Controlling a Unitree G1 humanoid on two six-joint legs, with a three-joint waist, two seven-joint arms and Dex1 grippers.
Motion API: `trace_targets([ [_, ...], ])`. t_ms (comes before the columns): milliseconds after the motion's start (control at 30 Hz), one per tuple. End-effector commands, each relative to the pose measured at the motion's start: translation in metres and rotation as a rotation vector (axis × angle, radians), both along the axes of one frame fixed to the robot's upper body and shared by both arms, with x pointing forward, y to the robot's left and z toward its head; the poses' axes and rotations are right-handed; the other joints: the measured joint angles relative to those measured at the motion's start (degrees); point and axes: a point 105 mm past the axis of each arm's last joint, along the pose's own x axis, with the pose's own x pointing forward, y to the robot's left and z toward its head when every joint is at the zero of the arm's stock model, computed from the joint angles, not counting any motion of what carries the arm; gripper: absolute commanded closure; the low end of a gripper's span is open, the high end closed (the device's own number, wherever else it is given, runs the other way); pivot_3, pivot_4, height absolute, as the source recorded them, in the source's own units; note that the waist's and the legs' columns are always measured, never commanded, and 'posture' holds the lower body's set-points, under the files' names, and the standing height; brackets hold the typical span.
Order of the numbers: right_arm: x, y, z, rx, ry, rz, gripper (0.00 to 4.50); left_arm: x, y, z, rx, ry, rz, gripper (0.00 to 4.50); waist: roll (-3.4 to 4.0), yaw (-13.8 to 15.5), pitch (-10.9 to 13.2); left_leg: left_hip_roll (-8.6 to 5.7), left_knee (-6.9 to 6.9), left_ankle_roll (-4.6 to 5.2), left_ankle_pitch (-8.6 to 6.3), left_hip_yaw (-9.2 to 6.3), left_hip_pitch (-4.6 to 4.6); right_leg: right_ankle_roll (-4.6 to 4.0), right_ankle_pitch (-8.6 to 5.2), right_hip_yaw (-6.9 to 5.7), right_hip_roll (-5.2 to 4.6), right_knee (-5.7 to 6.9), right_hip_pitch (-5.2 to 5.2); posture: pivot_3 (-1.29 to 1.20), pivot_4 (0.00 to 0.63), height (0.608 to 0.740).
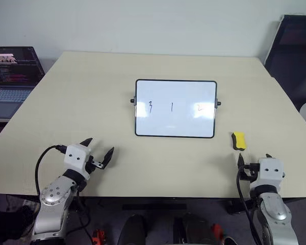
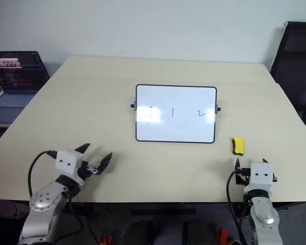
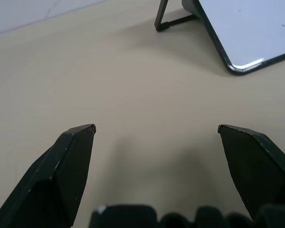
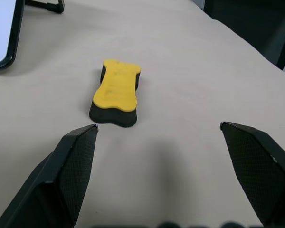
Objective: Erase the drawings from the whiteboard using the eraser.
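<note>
The whiteboard [image 1: 175, 108] stands tilted on the middle of the beige table, black-framed, with the drawings [image 1: 172, 107] "3", "1" and "2" in a row across it. The yellow eraser [image 1: 238, 140] with its dark underside lies flat on the table, right of the board's lower right corner. My right gripper [image 1: 254, 159] is open just short of the eraser, near the table's front edge; in the right wrist view the eraser [image 4: 116, 91] lies ahead of the left finger. My left gripper [image 1: 98, 148] is open and empty at the front left, well clear of the board [image 3: 247, 33].
An open laptop [image 1: 10, 76] sits on a separate surface beyond the table's left edge. A dark chair [image 1: 296, 56] stands at the far right corner. The table [image 1: 92, 92] is bare around the board.
</note>
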Motion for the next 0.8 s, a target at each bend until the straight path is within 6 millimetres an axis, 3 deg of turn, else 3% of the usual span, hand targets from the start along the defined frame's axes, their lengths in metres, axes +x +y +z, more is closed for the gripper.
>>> trace_targets([
  [33,0.001,-0.004,0.013,-0.017,-0.043,0.003,0.03,0.0,0.0,0.023,0.017,-0.082,-0.002,0.0,0.0,0.01,0.0,0.0,0.0,0.0,0.0,0.0,0.0,0.0,0.0,0.0,0.0,0.0,0.0,0.0,0.15,0.74],
  [233,0.008,-0.006,0.016,-0.028,-0.05,0.011,0.03,0.003,-0.008,0.025,0.009,-0.089,-0.007,0.0,-0.01,0.01,-0.01,-0.01,0.02,0.0,0.0,0.01,0.04,0.01,0.01,-0.01,0.0,0.01,0.03,0.0,0.15,0.74],
  [467,-0.002,-0.017,0.018,-0.046,-0.055,-0.029,0.03,0.016,-0.022,0.032,-0.006,-0.104,-0.041,0.0,-0.01,0.1,-0.01,-0.04,0.01,0.0,0.0,0.05,0.03,0.01,0.01,-0.03,0.04,0.01,0.04,0.0,0.15,0.74],
  [733,0.001,-0.019,0.033,-0.045,-0.095,-0.059,0.03,0.028,-0.036,0.04,-0.026,-0.118,-0.073,0.0,0.0,-0.15,-0.02,-0.02,0.02,0.01,0.0,0.14,0.11,0.38,0.22,0.02,0.28,0.02,0.05,0.0,0.15,0.74],
  [800,0.002,-0.017,0.039,-0.042,-0.102,-0.052,0.03,0.034,-0.041,0.049,-0.067,-0.136,-0.08,0.0,0.0,-0.02,-0.02,-0.02,0.0,0.01,0.0,0.14,0.11,0.43,0.25,0.02,0.29,0.02,0.04,0.0,0.15,0.74],
])
